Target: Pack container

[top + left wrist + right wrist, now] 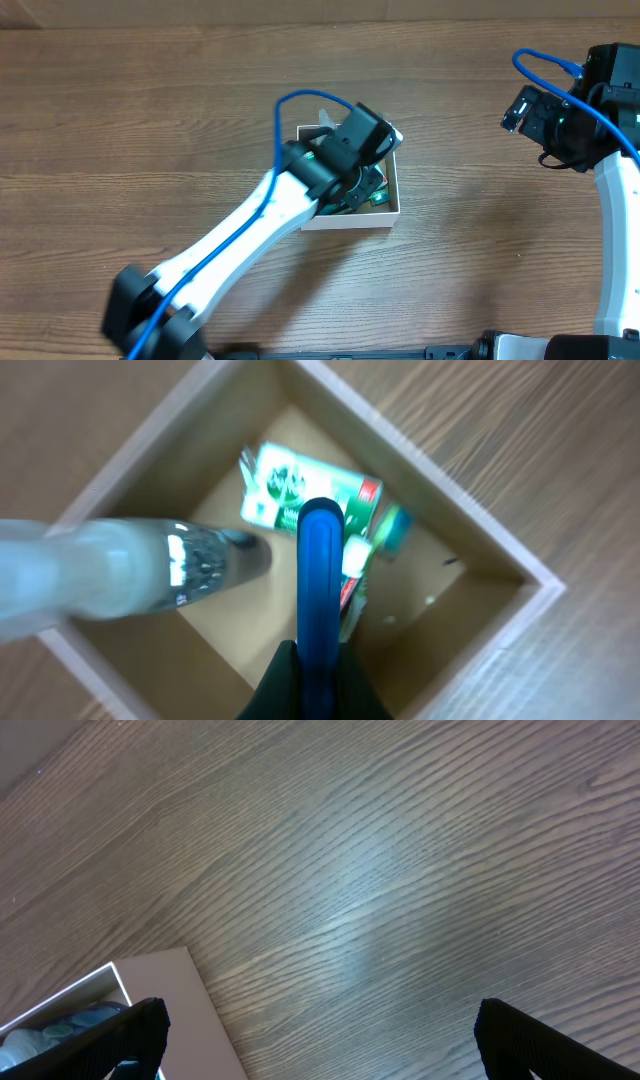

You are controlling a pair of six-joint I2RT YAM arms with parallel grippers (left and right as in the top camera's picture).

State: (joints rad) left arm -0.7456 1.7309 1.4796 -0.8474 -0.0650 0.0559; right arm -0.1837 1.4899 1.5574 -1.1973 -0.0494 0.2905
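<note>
The container is a small white-walled box with a brown inside, at the table's middle. My left gripper hovers over it, shut on a blue stick-like handle that points down into the box. Inside are a green-and-white packet and a clear plastic bottle standing upright. My right gripper is open and empty above bare table at the far right; the box corner shows at its lower left.
The wooden table spreads all round the box. The left arm's white link runs from the front left to the box. The right arm's base stands at the right edge.
</note>
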